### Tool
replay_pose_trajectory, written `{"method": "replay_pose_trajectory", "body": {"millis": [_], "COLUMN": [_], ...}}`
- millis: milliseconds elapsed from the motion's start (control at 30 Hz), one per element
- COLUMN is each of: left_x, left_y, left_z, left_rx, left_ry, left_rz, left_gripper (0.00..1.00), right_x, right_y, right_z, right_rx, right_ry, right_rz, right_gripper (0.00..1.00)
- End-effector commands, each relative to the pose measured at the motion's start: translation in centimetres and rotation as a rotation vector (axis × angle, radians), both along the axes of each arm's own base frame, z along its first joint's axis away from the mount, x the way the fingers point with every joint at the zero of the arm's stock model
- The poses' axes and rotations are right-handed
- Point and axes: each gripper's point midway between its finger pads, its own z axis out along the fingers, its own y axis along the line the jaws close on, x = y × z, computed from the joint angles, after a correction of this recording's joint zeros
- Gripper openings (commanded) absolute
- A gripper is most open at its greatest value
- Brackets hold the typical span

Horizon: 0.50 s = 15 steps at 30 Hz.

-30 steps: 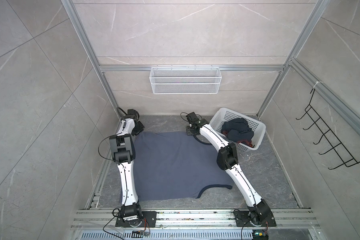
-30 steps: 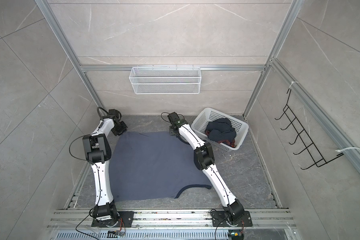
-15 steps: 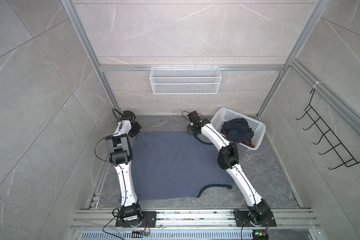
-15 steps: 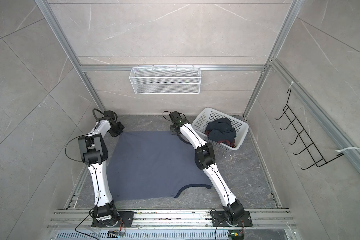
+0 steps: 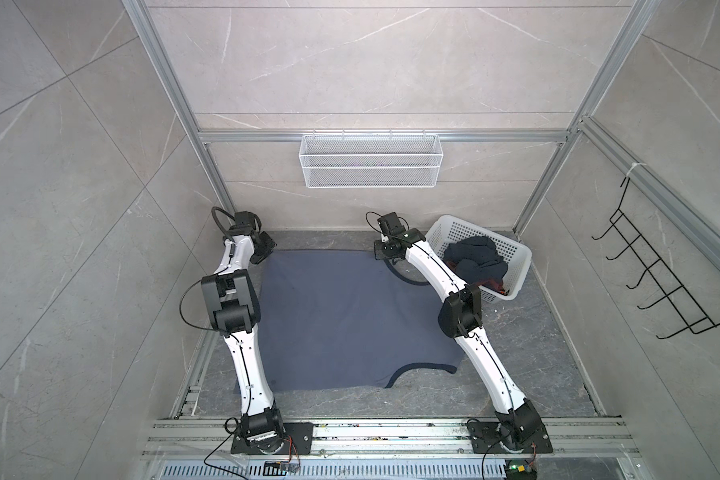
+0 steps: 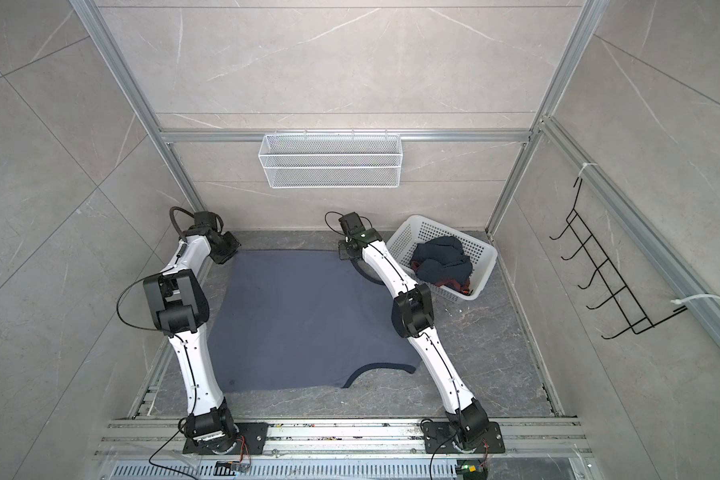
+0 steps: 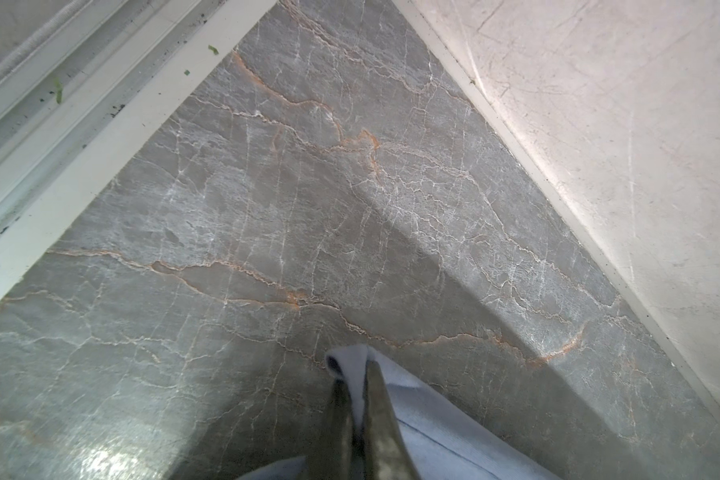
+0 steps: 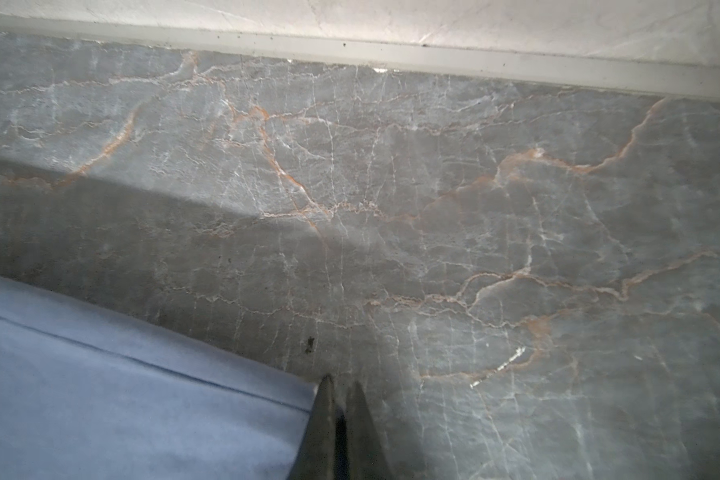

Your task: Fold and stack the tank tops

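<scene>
3+ tank tops (image 5: 350,320) (image 5: 472,255), 2 arms (image 5: 246,365) (image 5: 483,361), 1 ea. plastic basket (image 5: 454,235), wire basket (image 5: 371,166), hook rack (image 5: 657,262).

Even bright light, clear wrist views

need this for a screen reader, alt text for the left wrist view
The left gripper is shut on a corner of the blue tank top. Beyond lies a grey veined table, edged by a pale wall and a metal rail.

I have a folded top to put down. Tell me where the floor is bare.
Widest bare floor: right of the right arm, between basket and front rail. A narrow strip runs between that rail and the near hem of the slate-blue top. Crowded: its far edge, where left pincer and right pincer sit at the corners.
</scene>
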Motion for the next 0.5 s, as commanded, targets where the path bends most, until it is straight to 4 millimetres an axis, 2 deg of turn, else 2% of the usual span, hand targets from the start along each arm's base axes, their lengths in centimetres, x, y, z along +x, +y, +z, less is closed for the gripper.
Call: {"method": "replay_pose_trajectory", "body": {"millis": [0, 100, 233, 300, 400, 467], "left_x": [-0.1, -0.9, -2.2, -2.9, -4.3, -5.1], "left_y": [0.5, 0.4, 0.3, 0.1, 0.0, 0.0], "left_z": [5.0, 5.9, 6.9, 7.6, 7.8, 7.6], "left_rx": [0.039, 0.045, 0.050, 0.056, 0.064, 0.068], "left_ry": [-0.097, -0.113, -0.144, -0.170, -0.175, -0.178], "left_rz": [-0.013, -0.004, 0.009, 0.009, 0.016, 0.020], "left_gripper": [0.02, 0.02, 0.01, 0.02, 0.02, 0.02], "right_x": [-0.1, -1.2, -3.4, -4.2, -5.4, -5.9], "right_y": [0.3, 1.3, 2.5, 2.7, 2.0, 1.5], "right_z": [5.4, 6.2, 5.8, 5.7, 4.7, 4.7], "right_rx": [0.058, 0.079, 0.031, 0.016, -0.004, -0.001], "right_ry": [-0.066, -0.050, -0.022, -0.012, 0.015, -0.003], "right_rz": [0.021, 0.049, 0.068, 0.064, 0.058, 0.048], "right_gripper": [0.00, 0.00, 0.00, 0.00, 0.00, 0.00]}}
